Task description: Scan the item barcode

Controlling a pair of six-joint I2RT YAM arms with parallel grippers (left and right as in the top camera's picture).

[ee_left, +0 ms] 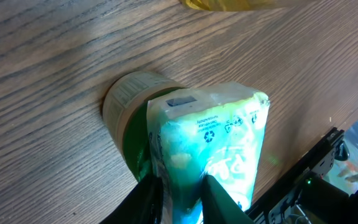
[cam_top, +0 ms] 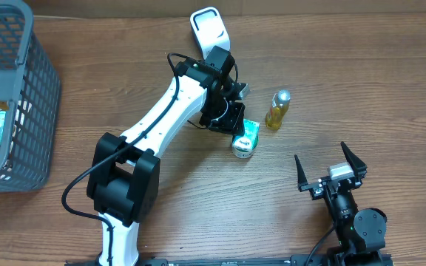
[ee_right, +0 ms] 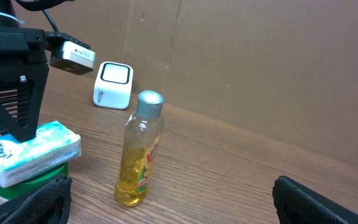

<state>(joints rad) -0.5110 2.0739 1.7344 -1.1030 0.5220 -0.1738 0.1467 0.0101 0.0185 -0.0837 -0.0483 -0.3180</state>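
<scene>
Grasping the tissue pack (ee_left: 213, 143) by its near end in the left jaws, the rest jutting forward beyond them atop a green jar (ee_left: 126, 102). Right jaws released, well apart from it.

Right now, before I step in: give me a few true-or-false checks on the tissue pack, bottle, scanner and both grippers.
1. The tissue pack lies on top of a round container. True.
2. The right gripper holds the bottle. False: it is open and empty; the bottle stands apart on the table.
3. The left gripper pinches the tissue pack. True.
4. The bottle lies on its side. False: it stands upright.
5. The scanner is held by a gripper. False: it sits on the table, in neither gripper.
</scene>
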